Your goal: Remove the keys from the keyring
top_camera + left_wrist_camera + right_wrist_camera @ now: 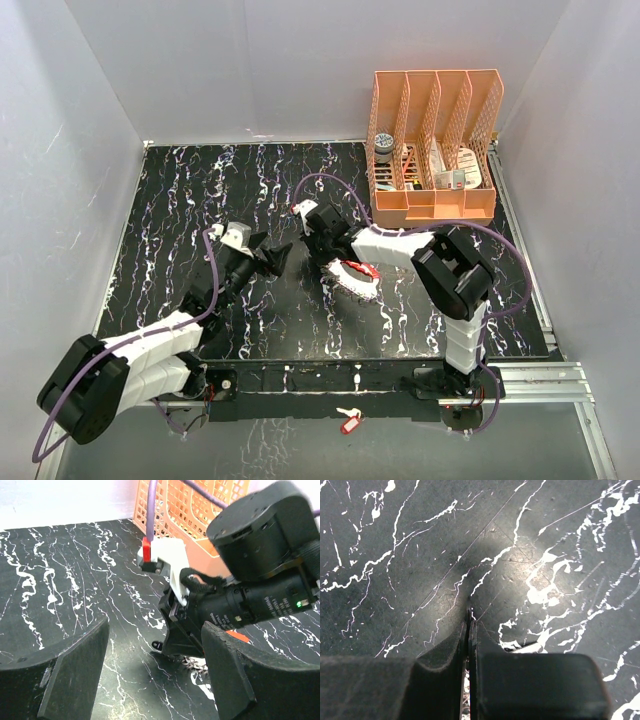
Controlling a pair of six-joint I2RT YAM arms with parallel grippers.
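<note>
The right gripper (469,614), pressed closed, is possibly pinching the keyring (364,270) lying at its four o'clock; the left gripper (155,635) is waiting wide.

The rack (435,150) stood at the tabletop's (180,200) far right corner. The keys (350,285) lay near the middle under the right arm, with the keyring (366,270) at their right. The left hand (268,252) was to their left. A tagged key (347,420) lay before the bases.

orange file rack (435,208) back-right | red-tagged key (348,422) near edge | marble tabletop (180,200)
</note>
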